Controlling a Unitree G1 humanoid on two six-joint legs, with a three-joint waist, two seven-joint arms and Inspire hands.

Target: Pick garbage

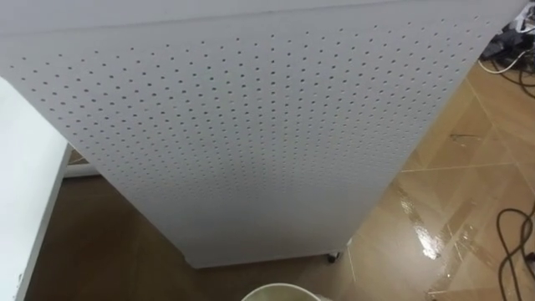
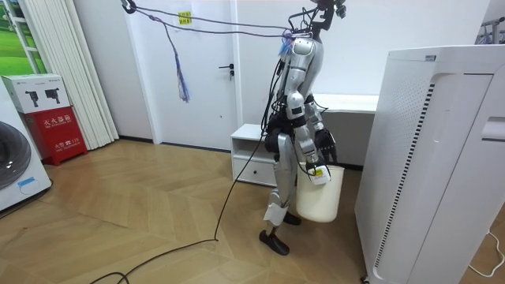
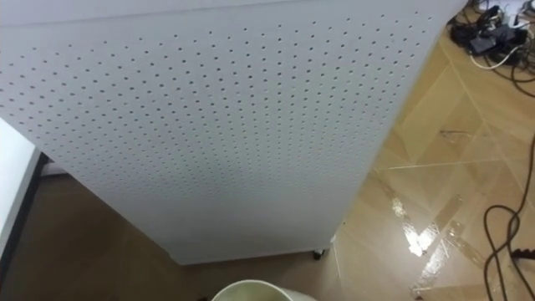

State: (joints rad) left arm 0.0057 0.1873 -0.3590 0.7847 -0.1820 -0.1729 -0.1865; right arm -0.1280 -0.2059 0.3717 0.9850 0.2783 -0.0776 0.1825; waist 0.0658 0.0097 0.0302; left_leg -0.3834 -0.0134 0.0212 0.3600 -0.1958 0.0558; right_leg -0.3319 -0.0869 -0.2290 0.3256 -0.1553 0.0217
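The cream wastebasket (image 2: 318,196) hangs at the robot's front, its rim close to the foot of the tall perforated white cabinet (image 1: 251,134) it faces. Its right hand (image 2: 316,162) sits at the rim, its left hand (image 2: 328,145) just above; the right hand's fingers are nearly closed, the left hand's about half open, though I cannot tell whether they are moving. A low drawer unit (image 2: 251,158) stands close behind. Open wood floor (image 2: 142,205) spreads toward the room view's left.
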